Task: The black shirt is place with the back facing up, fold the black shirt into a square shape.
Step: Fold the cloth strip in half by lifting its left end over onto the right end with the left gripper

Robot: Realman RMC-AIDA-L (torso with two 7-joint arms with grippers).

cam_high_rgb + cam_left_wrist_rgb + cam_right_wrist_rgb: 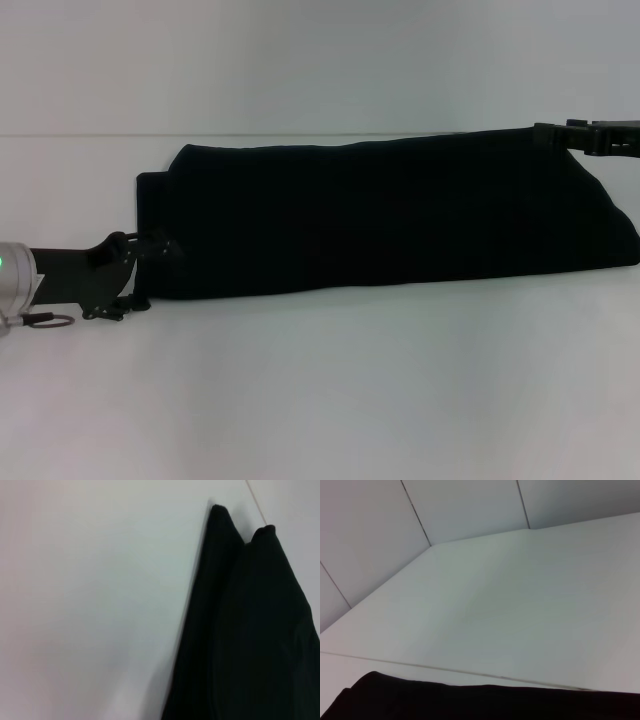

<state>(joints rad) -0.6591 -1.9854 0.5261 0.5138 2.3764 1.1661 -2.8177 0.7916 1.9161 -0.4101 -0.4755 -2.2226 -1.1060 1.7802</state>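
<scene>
The black shirt lies flat on the white table as a long folded strip, plain face up, running from left to right. My left gripper is at the strip's near left corner, open, with one finger touching the left edge. My right gripper is at the strip's far right corner, well above the cloth. The left wrist view shows the shirt's end with two pointed corners. The right wrist view shows only a dark edge of the shirt.
The white table spreads wide in front of the shirt, and its far edge meets a pale wall. A small ring hangs under my left wrist.
</scene>
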